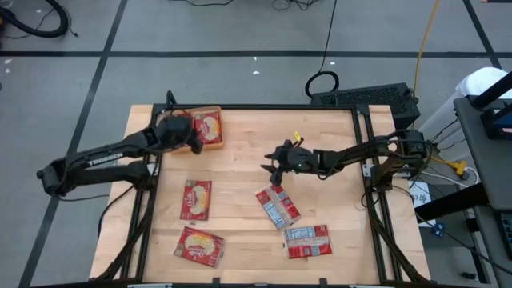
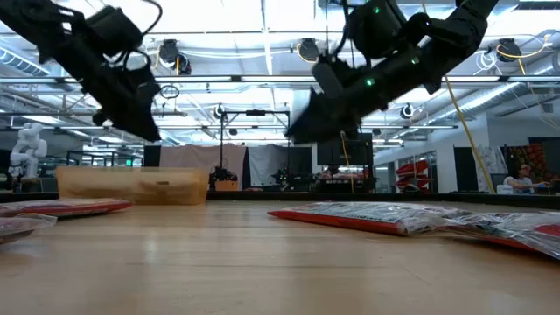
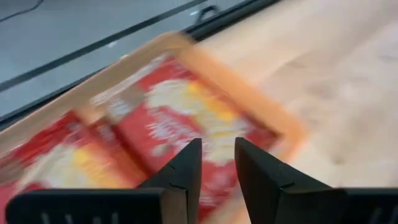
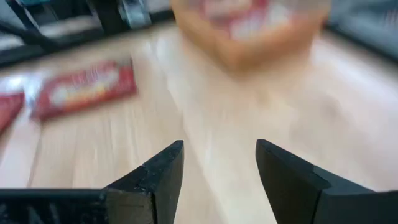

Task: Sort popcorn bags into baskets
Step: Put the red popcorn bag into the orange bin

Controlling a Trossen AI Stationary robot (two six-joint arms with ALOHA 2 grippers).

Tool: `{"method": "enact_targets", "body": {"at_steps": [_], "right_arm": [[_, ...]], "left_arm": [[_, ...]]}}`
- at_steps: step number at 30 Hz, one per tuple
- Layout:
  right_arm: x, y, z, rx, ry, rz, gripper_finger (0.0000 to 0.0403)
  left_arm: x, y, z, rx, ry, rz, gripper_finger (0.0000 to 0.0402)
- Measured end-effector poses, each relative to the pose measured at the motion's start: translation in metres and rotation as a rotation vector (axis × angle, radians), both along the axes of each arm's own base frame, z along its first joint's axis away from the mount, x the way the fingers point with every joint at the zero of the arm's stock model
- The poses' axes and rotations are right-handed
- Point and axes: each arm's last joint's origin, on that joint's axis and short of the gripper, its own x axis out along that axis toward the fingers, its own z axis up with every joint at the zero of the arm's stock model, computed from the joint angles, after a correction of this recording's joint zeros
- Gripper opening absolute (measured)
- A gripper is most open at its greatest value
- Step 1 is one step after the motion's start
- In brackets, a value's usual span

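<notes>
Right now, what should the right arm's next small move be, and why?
Probably lower the right gripper onto the label-side bag just beside it: its fingers stand open and hold nothing, while four bags lie loose on the table. The left gripper is over the orange bin, so that side is occupied.

The word "TROSSEN" is printed in white capitals along the dark link of the left arm point(image 1: 104, 159), as seen in the high view. Printing is carried by the popcorn bags point(image 1: 196, 199) on the worktop, red and yellow-cream on some faces and white and blue on others point(image 1: 278, 206), but none of it can be read. No other text, number or sign can be made out in the low view or in either wrist view.
</notes>
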Motion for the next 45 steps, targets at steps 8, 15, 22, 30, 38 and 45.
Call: {"method": "enact_targets", "body": {"at_steps": [8,15,22,30,38,45], "right_arm": [[-0.008,0.035,-0.015,0.163,0.159,0.123,0.0192],[-0.019,0.079,-0.017,0.172,0.240,0.271,0.0192],[-0.043,0.115,-0.016,0.159,0.355,0.252,0.0192],[-0.068,0.136,-0.026,0.203,0.498,0.143,0.0214],[-0.080,0.134,-0.036,0.155,0.526,0.086,0.0263],[-0.081,0.110,-0.054,0.197,0.369,0.072,0.0226]], "left_arm": [[0.035,-0.050,0.013,0.071,-0.157,-0.386,0.0097],[0.066,-0.094,0.012,0.197,-0.235,-0.695,0.0104],[0.098,-0.114,-0.014,0.232,-0.231,-0.795,0.0187],[0.126,-0.124,-0.044,0.229,-0.231,-0.814,0.0259],[0.149,-0.123,-0.056,0.263,-0.159,-0.833,0.0237],[0.156,-0.124,-0.071,0.231,-0.110,-0.867,0.0228]]}}
